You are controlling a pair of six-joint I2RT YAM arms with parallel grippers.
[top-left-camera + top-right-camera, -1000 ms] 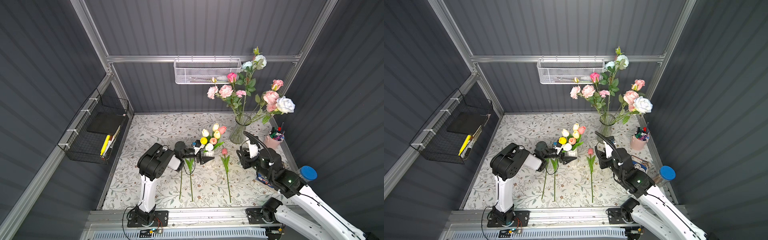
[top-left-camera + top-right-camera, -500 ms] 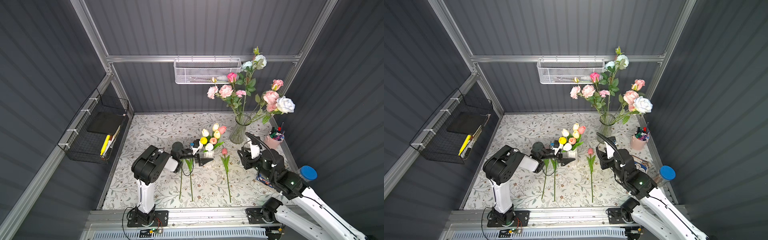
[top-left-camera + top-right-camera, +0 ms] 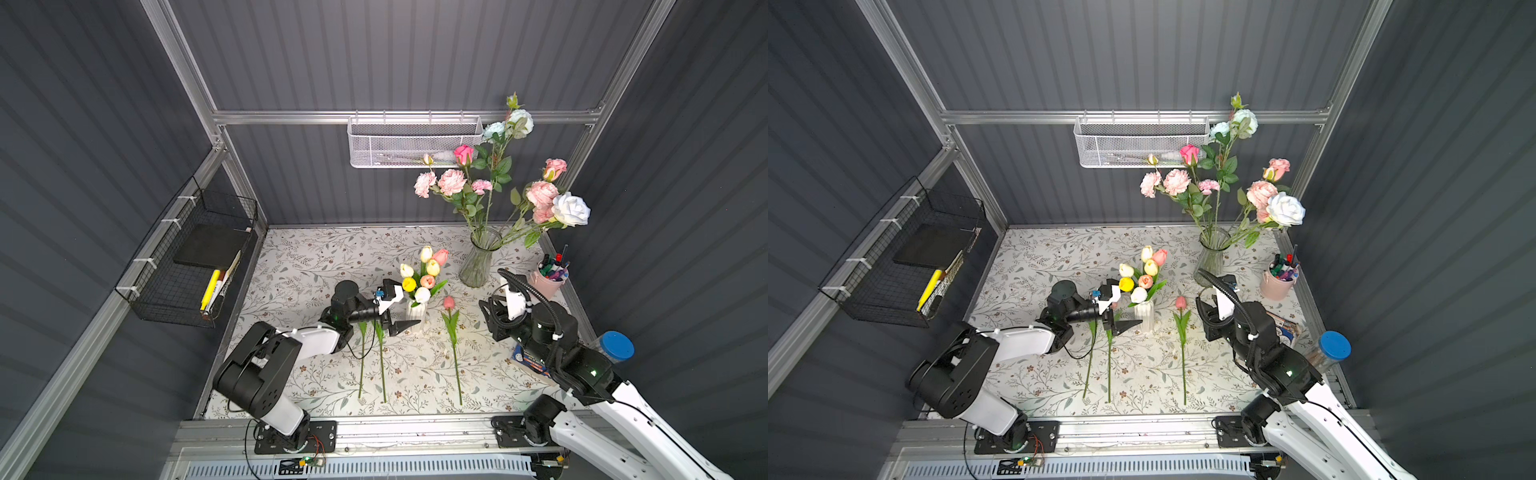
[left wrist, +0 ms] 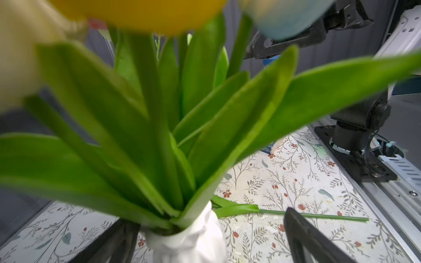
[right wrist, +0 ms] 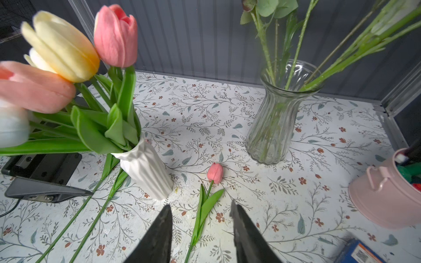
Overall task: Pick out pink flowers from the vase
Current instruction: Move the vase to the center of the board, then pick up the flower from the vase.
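Both top views are lit evenly and softly from above: the patterned desk [image 3: 316, 257] is rendered bright, the ribbed walls [image 3: 104, 124] dim. Only faint shadows are cast beside the white vase [image 3: 417, 314]. In the left wrist view the yellow tulip [image 4: 141, 13] and leaves [image 4: 114, 113] are heavily blurred. In the right wrist view the desk's far edge is bowed (wide-angle distortion), the white tulip [image 5: 11, 127] is softened, and highlights are seen on the glass vase [image 5: 276, 118].

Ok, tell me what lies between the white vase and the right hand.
A single pink tulip lying flat on the table, touching neither; both top views show it.
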